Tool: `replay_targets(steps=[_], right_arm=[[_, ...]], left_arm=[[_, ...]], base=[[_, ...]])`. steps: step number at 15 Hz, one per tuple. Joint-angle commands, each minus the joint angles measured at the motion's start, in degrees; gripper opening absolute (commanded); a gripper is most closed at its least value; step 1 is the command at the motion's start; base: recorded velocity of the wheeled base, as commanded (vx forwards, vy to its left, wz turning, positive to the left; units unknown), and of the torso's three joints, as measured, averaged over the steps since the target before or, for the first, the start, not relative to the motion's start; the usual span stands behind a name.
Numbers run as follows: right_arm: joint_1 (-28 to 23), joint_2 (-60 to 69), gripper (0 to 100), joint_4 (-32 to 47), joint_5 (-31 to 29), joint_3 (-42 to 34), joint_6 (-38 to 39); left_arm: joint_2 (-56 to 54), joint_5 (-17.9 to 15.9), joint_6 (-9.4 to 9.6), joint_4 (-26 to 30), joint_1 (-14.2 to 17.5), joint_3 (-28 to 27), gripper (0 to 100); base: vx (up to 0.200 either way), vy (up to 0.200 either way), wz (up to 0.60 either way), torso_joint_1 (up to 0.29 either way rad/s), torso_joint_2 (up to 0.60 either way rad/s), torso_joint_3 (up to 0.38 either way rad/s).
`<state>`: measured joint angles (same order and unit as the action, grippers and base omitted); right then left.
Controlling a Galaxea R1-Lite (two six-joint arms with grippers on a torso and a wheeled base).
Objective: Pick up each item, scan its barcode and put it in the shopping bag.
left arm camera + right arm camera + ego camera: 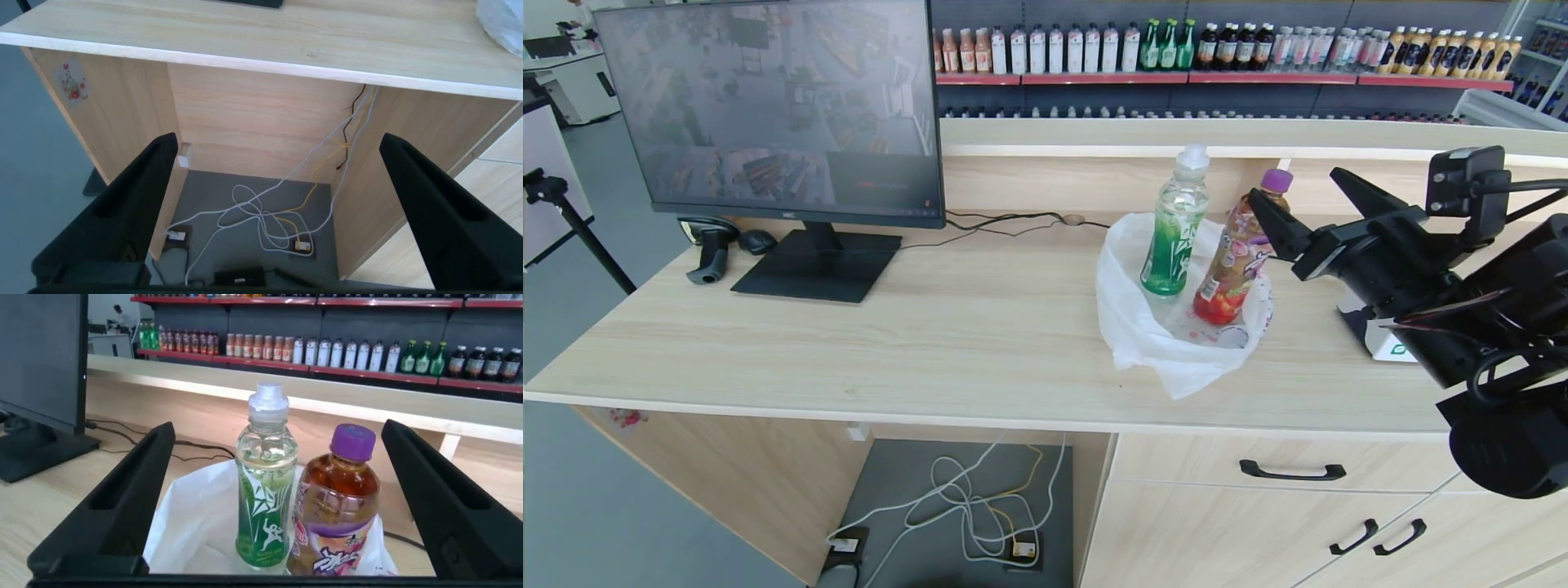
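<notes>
Standing low in front of the counter (980,327), the left gripper (278,143) has its fingers spread wide with nothing between them, facing the cable recess under the worktop.

Handheld scanner (711,255) rests at the counter's left end, beside the monitor (776,106), well apart from the goods.

Shopping bag (1131,318): thin white film, slumped open on the counter right of centre. Judged very light and limp; likely to drag or collapse if brushed.

Green bottle (1174,237) stands inside the bag, long axis vertical, white cap up. It looks full, so moderately heavy. The smooth label film is probably slippery and the walls will likely yield to a hard squeeze. Best hold is across the mid-body, below the shoulder.

Tea bottle (1235,261), purple cap, stands just beside it on the right, touching or nearly so. Cap up, axis near vertical, with a slight lean in the head view. Same handling and same mid-body hold.

Right gripper (1293,181) hovers just right of the tea bottle's neck, fingers wide apart and holding nothing, pointed toward both bottles.
</notes>
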<state>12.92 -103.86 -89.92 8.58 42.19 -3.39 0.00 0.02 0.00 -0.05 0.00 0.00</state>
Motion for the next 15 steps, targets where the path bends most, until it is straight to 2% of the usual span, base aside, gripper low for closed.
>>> replay_targets(steps=[1,3,6,15], right_arm=[[-0.1,0.2,100,-0.1,0.0,0.1,0.0],[-0.1,0.1,100,-0.1,0.0,-0.1,0.0],[-0.1,0.1,100,-0.1,0.0,-0.1,0.0],[-0.7,-0.3,100,-0.1,0.0,0.1,0.3]], left_arm=[[0.1,0.0,0.0,0.0,0.0,0.0,100],[0.0,0.1,0.0,0.0,0.0,0.0,100],[0.0,0.1,-0.09,0.0,0.0,0.0,100],[0.0,0.1,-0.18,0.0,0.0,0.0,100]], base=[[0.0,0.0,0.0,0.0,0.0,0.0],[-0.2,0.0,0.0,-0.002,0.0,0.002],[0.0,0.0,0.0,0.0,0.0,0.0],[0.0,-0.2,0.0,0.004,0.0,0.0]])
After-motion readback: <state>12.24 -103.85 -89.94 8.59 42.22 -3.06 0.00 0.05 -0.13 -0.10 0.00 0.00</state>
